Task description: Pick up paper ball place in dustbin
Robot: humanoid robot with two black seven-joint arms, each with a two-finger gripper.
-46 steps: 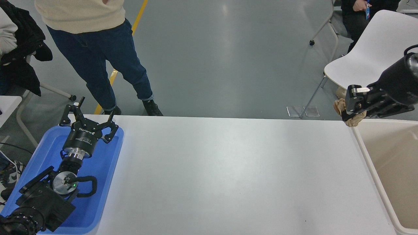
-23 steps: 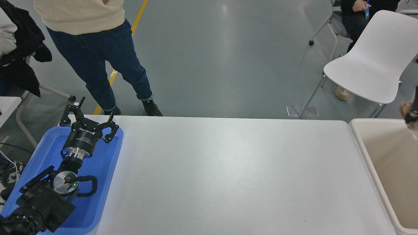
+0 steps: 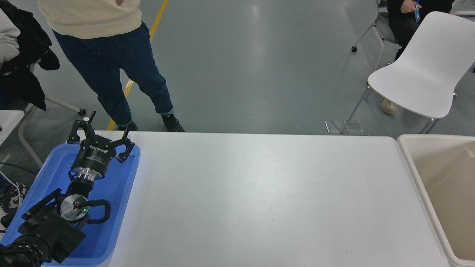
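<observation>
The paper ball is nowhere to be seen in the frame. The dustbin [image 3: 413, 168], a cream plastic tub with a thick rounded rim, sits at the right edge of the frame, pressed up against the end of the white table [image 3: 267, 200]; only its left part shows, and the stretch of inner wall and floor I can see holds nothing. The right arm and its gripper are out of the frame too, so I cannot tell its state.

Down at the lower left the left arm lies over a shallow blue tray [image 3: 122, 193], with the left gripper [image 3: 101, 130] pointing toward the top of the frame, its black fingers spread apart with nothing between them.

Past the far edge of the table, at the upper left, a person [image 3: 111, 63] in a cream sweater and dark jeans stands on the grey floor, beside a yellow floor line [image 3: 159, 15]. A dark jacket [image 3: 22, 63] hangs at the far left. At the upper right a white chair [image 3: 423, 70] stands just behind the dustbin's corner, and a second person [image 3: 408, 15] in dark clothes sits beyond it.
</observation>
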